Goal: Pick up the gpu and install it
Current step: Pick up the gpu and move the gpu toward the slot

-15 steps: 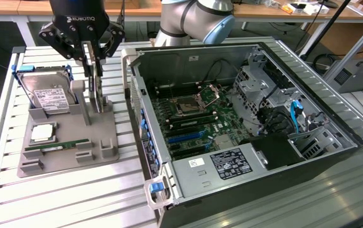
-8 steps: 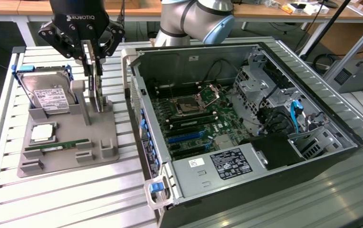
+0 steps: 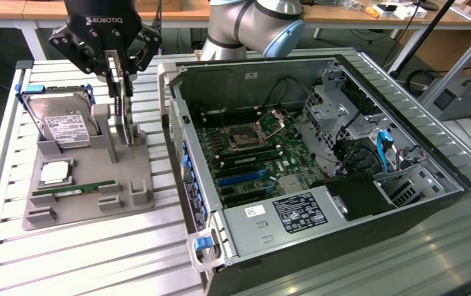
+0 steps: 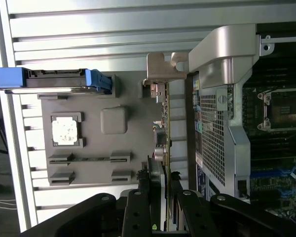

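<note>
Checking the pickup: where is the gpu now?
Exterior view's left: the thin dark gpu card stands on edge in the grey holder tray, below the black pincer, beside the open computer case.

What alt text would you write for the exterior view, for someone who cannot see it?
A black robot tool grips the gpu, a thin card standing on edge in a gray tray that also holds a hard drive. On the exterior view's right lies an open computer case, its motherboard exposed.
</note>
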`<act>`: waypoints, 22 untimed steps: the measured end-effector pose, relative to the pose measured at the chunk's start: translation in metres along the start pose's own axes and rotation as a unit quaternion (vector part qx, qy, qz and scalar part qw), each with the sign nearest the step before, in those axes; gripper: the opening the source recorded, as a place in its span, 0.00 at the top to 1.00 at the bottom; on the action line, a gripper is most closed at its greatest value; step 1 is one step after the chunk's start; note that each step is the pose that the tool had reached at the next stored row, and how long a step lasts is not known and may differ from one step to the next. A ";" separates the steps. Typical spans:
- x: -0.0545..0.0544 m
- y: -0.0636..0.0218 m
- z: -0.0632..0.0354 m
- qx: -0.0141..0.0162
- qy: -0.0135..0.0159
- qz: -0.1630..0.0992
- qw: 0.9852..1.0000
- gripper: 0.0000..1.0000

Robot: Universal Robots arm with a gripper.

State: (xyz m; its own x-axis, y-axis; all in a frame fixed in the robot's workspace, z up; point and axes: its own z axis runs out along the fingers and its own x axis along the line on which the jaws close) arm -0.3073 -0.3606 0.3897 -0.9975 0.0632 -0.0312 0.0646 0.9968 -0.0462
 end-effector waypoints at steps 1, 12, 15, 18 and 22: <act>0.000 0.0000 -0.0002 0.000 0.000 0.000 1.000 0.73; 0.000 -0.0002 -0.0041 0.001 0.000 0.000 1.000 0.73; 0.000 -0.0002 -0.0051 0.001 0.000 0.000 1.000 0.73; 0.000 -0.0003 -0.0063 0.001 0.000 0.000 1.000 0.73; 0.000 -0.0004 -0.0089 0.001 0.000 0.000 1.000 0.73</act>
State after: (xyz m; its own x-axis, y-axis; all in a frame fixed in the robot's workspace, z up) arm -0.3073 -0.3606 0.3986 -0.9975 0.0632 -0.0314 0.0646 0.9967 -0.0487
